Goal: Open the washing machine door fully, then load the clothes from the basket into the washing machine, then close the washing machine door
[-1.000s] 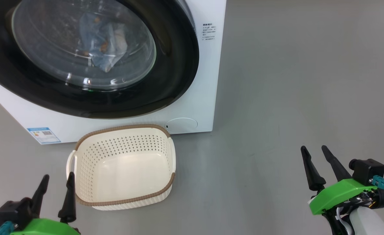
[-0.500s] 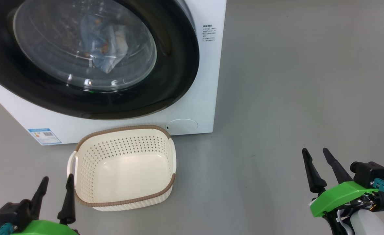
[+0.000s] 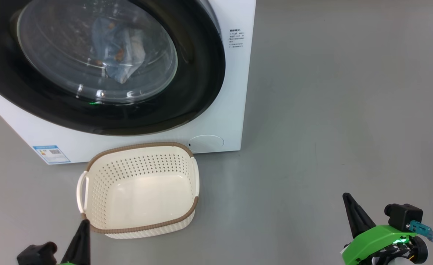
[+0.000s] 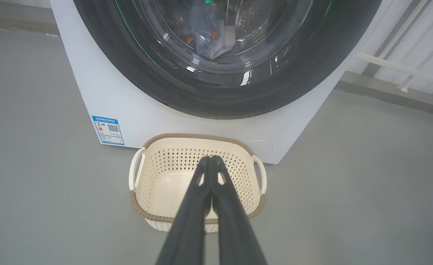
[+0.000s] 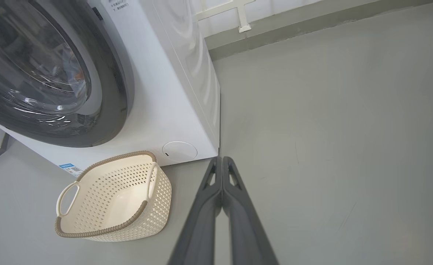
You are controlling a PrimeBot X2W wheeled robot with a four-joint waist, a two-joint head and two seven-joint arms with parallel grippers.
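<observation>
So, the big round washing machine door (image 3: 198,84), glossy black rim around a bulging clear glass bowl, sits closed flat against the front of the boxy white washing machine (image 3: 235,92). Behind the glass, light blue clothes (image 3: 119,55) with orange prints lie bunched in the drum. A small cream-white perforated plastic basket (image 3: 139,144) with a brown rim band stands on the grey floor (image 3: 330,110) just in front, bare bottom showing. By its near left corner hovers the left gripper (image 4: 211,159); the right gripper (image 5: 222,159) hangs well off to the right. Both have their dark fingers pressed together, holding nothing.
</observation>
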